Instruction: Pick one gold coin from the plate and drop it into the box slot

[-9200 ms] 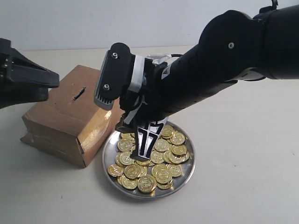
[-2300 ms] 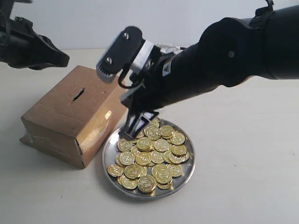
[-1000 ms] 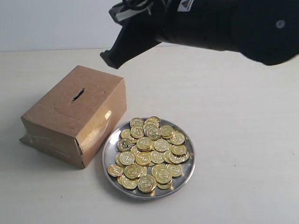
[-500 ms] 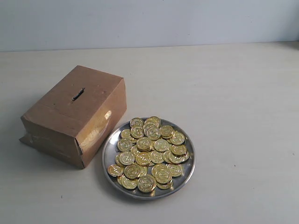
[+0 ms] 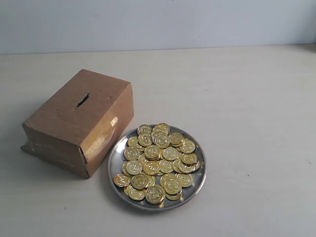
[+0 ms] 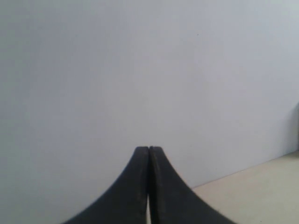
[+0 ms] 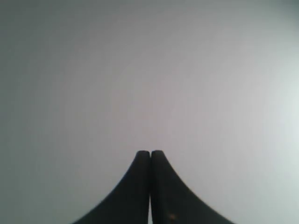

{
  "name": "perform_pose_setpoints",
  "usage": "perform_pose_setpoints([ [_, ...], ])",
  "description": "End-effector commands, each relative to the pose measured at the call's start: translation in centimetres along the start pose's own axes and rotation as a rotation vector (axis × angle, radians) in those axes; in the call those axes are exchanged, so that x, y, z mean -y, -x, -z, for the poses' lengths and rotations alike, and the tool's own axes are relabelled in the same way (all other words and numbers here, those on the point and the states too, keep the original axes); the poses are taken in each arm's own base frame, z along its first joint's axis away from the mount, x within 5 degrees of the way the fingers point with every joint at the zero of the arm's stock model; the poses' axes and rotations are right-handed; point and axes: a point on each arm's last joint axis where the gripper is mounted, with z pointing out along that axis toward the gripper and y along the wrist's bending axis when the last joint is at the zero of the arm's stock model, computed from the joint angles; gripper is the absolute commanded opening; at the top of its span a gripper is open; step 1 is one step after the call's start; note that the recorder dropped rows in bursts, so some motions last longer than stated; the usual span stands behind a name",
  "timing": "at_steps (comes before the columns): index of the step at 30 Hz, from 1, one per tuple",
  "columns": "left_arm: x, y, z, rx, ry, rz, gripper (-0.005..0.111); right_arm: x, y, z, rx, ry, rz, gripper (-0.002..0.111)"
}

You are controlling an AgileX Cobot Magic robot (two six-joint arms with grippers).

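The round silver plate (image 5: 114,160) lies on the table at front centre, heaped with several gold coins (image 5: 158,160). Just left of it stands the brown cardboard box (image 5: 74,123), whose top carries the short dark slot (image 5: 82,100). Neither arm appears in the exterior view. In the left wrist view my left gripper (image 6: 149,148) is shut, its two black fingers pressed together with nothing between them, facing a pale wall. My right gripper (image 7: 150,152) in the right wrist view is likewise shut and holds nothing, with only a blank grey wall before it.
A pale wall (image 5: 158,22) runs along the back of the beige table (image 5: 247,123). A strip of table surface (image 6: 261,186) shows in the left wrist view.
The right arm, which hung over the plate and then rose above the box, has left the exterior view. The left arm left it too. Box, plate and coins stay put.
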Motion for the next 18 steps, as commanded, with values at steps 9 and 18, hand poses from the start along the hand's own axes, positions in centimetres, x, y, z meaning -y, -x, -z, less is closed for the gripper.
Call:
perform_pose_setpoints([
  [9,2.5,1.4,7.7,0.249,0.031,-0.078,0.000,1.7,4.7,6.0,0.189,-0.063,-0.003,0.000],
  [18,3.4,0.9,9.9,0.314,0.040,-0.100,0.000,0.9,4.6,8.2,0.219,-0.163,0.085,0.000],
])
